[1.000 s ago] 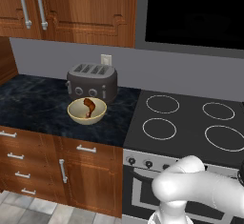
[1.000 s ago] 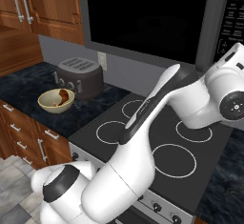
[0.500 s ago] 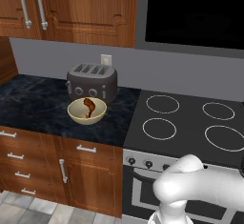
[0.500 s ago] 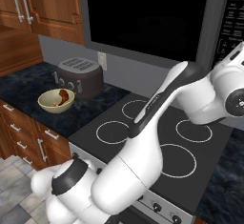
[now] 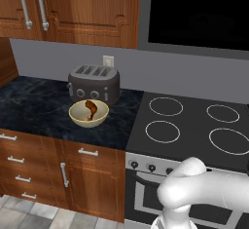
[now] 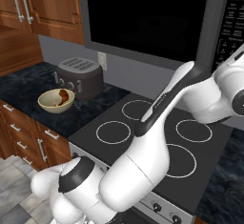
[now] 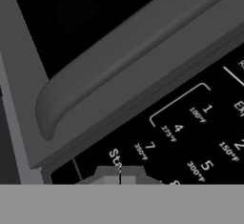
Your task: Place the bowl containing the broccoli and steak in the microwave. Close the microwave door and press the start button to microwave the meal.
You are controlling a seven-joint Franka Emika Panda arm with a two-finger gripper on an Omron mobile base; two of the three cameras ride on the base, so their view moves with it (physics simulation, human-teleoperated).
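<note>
On the left, a tan bowl [image 5: 88, 114] with the steak [image 5: 91, 109] is sitting on the dark worktop [image 5: 34, 104], just in front of the toaster [image 5: 94, 82] and near the worktop's front edge. The stovetop [image 5: 194, 128] is lying bare, giving open room. Above it the microwave [image 6: 157, 15] is standing with its microwave door [image 6: 143, 13] closed, hiding the cavity. At the right, the fingers [image 7: 120, 176] are pressed fully together, holding nothing, tips barely showing against the keypad [image 7: 190, 137], whose labels are running off the edge beside the handle [image 7: 128, 56].
</note>
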